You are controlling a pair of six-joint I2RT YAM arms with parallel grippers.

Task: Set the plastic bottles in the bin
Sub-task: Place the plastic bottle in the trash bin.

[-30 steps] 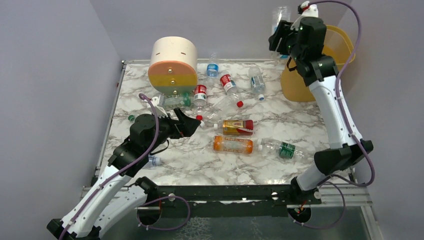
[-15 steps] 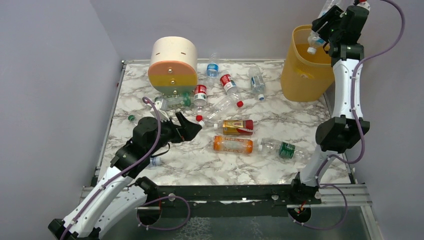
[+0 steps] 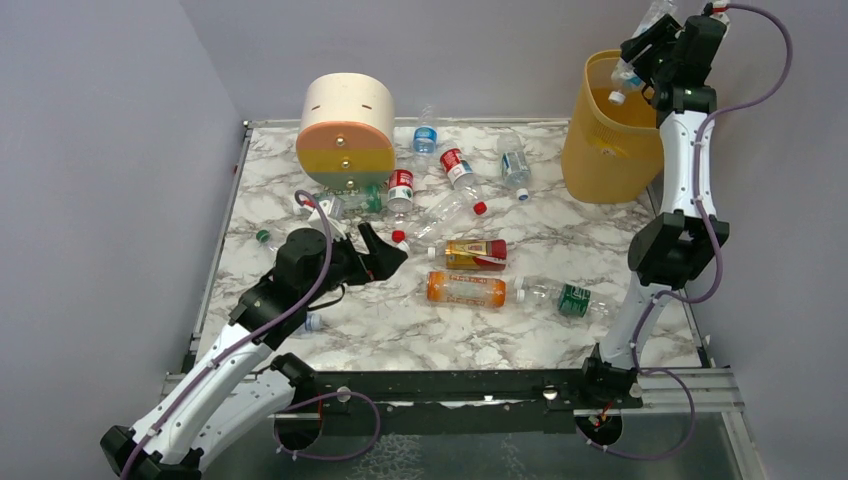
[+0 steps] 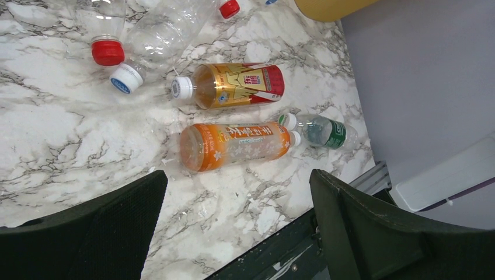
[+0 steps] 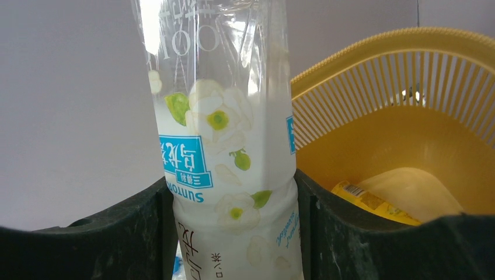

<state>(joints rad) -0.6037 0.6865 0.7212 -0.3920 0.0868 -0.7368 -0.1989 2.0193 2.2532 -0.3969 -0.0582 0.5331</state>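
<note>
My right gripper is partly open around a clear bottle with a white flowered label and holds it above the rim of the yellow-orange bin at the far right. The bin's inside holds a yellow bottle. My left gripper is open and empty, well above the table left of an orange bottle and a gold-red bottle. Both also show in the left wrist view, orange and gold-red. A green-labelled bottle lies right of the orange one.
A round cream-orange-yellow-green drawer unit stands at the back left. Several clear bottles with red or blue labels lie between it and the bin. A small bottle lies under my left arm. The table's front rail is near.
My right arm swung right and slightly down, carrying the bottle from left of the bin to over its rim. My left gripper shifted slightly.
</note>
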